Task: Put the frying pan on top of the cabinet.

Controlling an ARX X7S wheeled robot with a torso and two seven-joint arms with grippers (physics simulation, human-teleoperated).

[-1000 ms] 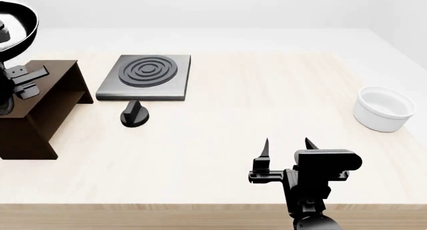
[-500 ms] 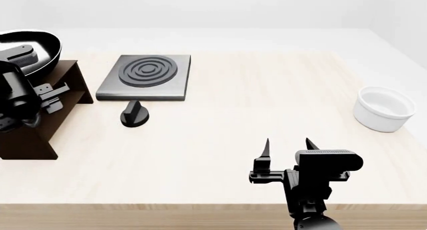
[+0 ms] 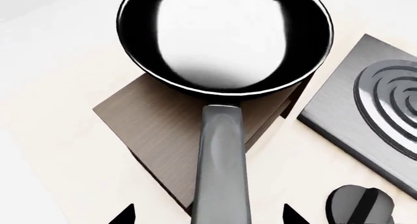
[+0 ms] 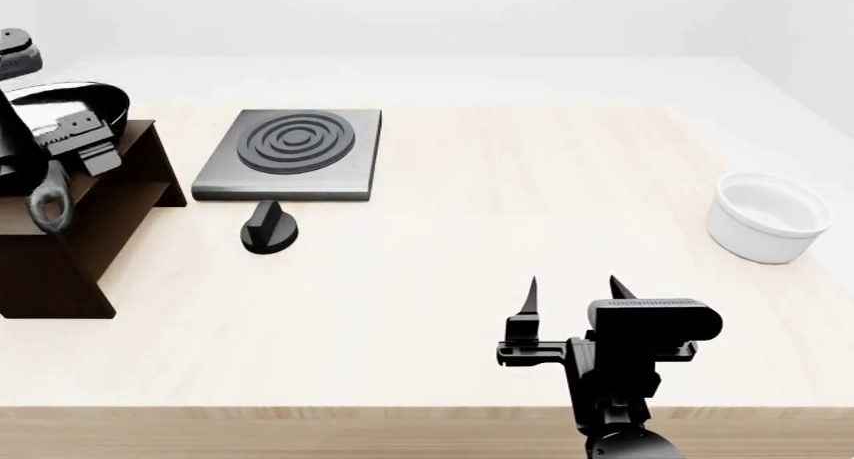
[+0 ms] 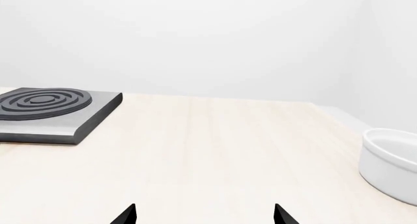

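Note:
The frying pan, black with a glossy inside, rests on the top of the dark brown cabinet. Its long handle runs out over the cabinet's edge. My left gripper is open, with one fingertip on each side of the handle and clear of it. In the head view the pan is at the far left on the cabinet, with the left gripper over it. My right gripper is open and empty above the table near its front edge; it also shows in the right wrist view.
A square grey hob with concentric rings lies right of the cabinet, with a black knob in front of it. A white bowl stands at the right side. The light wooden table ends just before the right arm.
The pan has come down from a raised, tilted pose to lie level on the cabinet top. The left arm has moved with it. The right arm has not moved.

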